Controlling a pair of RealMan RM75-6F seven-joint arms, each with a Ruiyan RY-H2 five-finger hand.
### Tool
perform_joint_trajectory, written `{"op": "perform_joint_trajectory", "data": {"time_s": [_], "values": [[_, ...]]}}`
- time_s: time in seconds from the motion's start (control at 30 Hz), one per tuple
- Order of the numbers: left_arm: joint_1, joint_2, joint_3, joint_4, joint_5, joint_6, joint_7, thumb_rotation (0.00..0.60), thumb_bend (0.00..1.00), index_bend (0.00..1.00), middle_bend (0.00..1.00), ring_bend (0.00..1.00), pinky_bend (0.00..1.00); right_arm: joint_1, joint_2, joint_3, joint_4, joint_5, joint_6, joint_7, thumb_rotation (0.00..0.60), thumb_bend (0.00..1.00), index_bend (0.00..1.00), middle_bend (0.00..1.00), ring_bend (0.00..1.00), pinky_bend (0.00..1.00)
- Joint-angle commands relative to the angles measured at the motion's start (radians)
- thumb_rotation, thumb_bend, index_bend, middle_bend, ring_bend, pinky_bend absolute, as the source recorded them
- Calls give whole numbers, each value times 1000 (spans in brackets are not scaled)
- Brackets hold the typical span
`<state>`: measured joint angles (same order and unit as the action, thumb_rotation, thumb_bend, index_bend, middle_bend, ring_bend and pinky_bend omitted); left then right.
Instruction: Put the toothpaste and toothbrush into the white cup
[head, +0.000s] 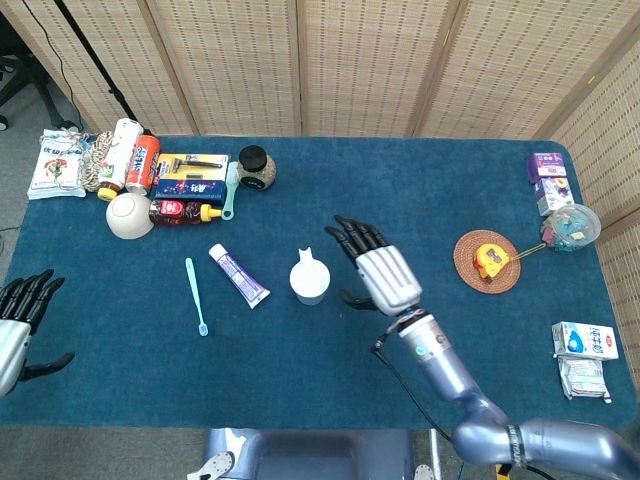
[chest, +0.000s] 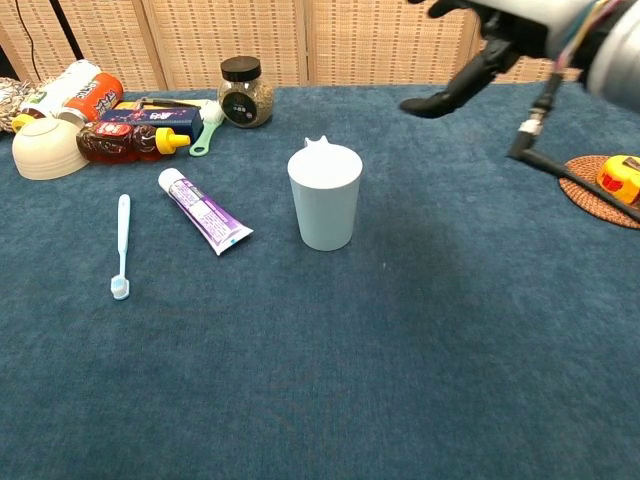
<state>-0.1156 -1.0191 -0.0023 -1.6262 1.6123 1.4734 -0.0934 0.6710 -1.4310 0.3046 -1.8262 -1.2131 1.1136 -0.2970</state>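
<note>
The white cup (head: 309, 279) (chest: 325, 197) stands upright mid-table with nothing touching it. To its left lies the white and purple toothpaste tube (head: 238, 275) (chest: 204, 210), and further left the light blue toothbrush (head: 195, 296) (chest: 121, 246). My right hand (head: 377, 270) (chest: 490, 45) hovers raised to the right of the cup, fingers spread, holding nothing. My left hand (head: 20, 312) shows at the left edge off the table, fingers apart and empty.
A clutter sits at the back left: a cream bowl (head: 130, 215) (chest: 44, 148), a red sauce bottle (chest: 125, 142), cans, boxes, a dark-lidded jar (head: 256, 167) (chest: 244, 92). A wicker coaster with a yellow tape measure (head: 489, 261) lies right, with boxes beyond.
</note>
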Motion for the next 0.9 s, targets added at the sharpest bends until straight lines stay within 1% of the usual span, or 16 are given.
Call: {"op": "perform_joint_trajectory", "data": {"time_s": [0.03,0.07,0.2,0.27,0.37,0.47,0.5,0.57,0.6,0.7,0.9], "values": [[-46,-6,-20,29,2,-46,5,600,0,0,0,0,0,-107,133,-67,-69,-86,86,35,600,265,0,0,0,40],[-66,-9,-26,40,9,-65,6,600,0,0,0,0,0,-137,166,-89,-73,-117,112,52,600,244,0,0,0,37],[-140,-23,-40,76,50,-130,12,600,0,0,0,0,0,-238,253,-160,-62,-211,208,132,600,44,0,0,0,15],[-175,-32,-44,93,72,-160,9,600,0,0,0,0,0,-281,282,-192,-50,-236,247,155,600,2,0,0,0,3],[-249,-63,-54,134,121,-211,16,600,0,0,0,0,0,-361,330,-253,-24,-275,313,182,600,0,0,0,0,0],[-327,-108,-65,167,167,-261,36,600,0,0,0,0,0,-439,352,-296,6,-284,379,226,600,0,0,0,0,0],[-359,-132,-72,180,171,-296,52,600,1,0,0,0,0,-469,353,-312,21,-294,410,245,600,0,0,0,0,0],[-396,-168,-80,201,170,-333,81,600,6,0,0,0,0,-502,347,-330,46,-308,440,269,600,0,0,0,0,0],[-428,-201,-82,219,175,-370,104,600,9,0,0,0,0,-526,341,-340,59,-310,457,285,600,0,0,0,0,0],[-478,-269,-88,261,161,-428,155,600,22,0,0,0,0,-563,323,-348,90,-319,491,309,600,0,0,0,0,0],[-551,-397,-102,336,116,-518,251,600,46,0,0,0,12,-607,297,-348,138,-320,521,348,600,0,0,0,0,0]]}}
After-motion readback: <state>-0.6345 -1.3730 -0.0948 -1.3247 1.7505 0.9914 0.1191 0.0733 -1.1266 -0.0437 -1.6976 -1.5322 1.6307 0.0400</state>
